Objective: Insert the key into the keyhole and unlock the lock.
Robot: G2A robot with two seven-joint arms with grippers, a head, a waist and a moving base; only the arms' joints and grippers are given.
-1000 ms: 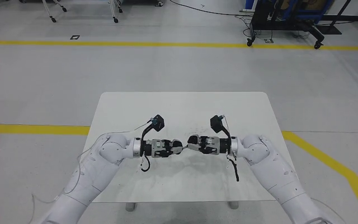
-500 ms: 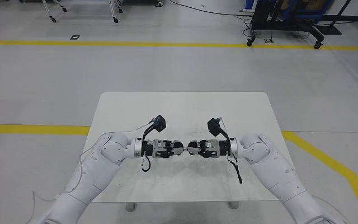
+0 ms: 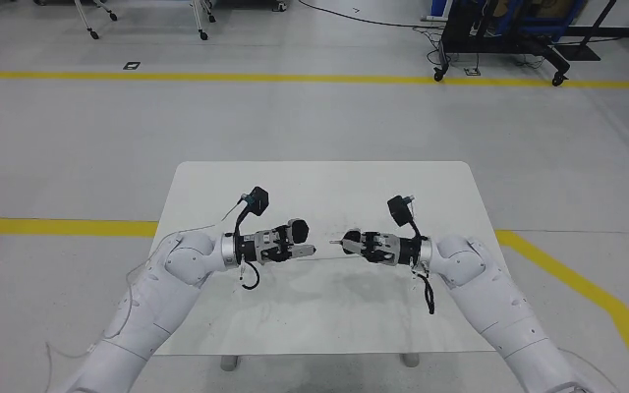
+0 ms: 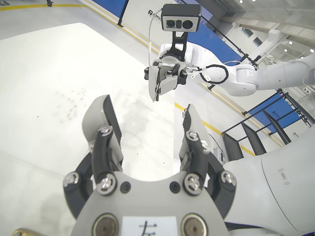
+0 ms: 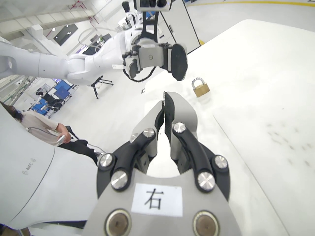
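Observation:
A small brass padlock lies on the white table, under my left gripper and apart from it. My left gripper hovers over the table's middle left, open, with nothing between its fingers. A brass edge peeks in beside that gripper's base. My right gripper hangs a short way to the right, facing the left one across a gap. It is shut on the key, whose thin metal tip pokes out past the fingertips.
The table bears faint scuff marks near its middle. Its front edge runs close beneath both forearms. Yellow floor lines and wheeled racks lie well beyond the table.
Half a second ago the two grippers met tip to tip over the table's middle. They have drawn apart, the left one back to the left with its fingers now open, the right one back to the right.

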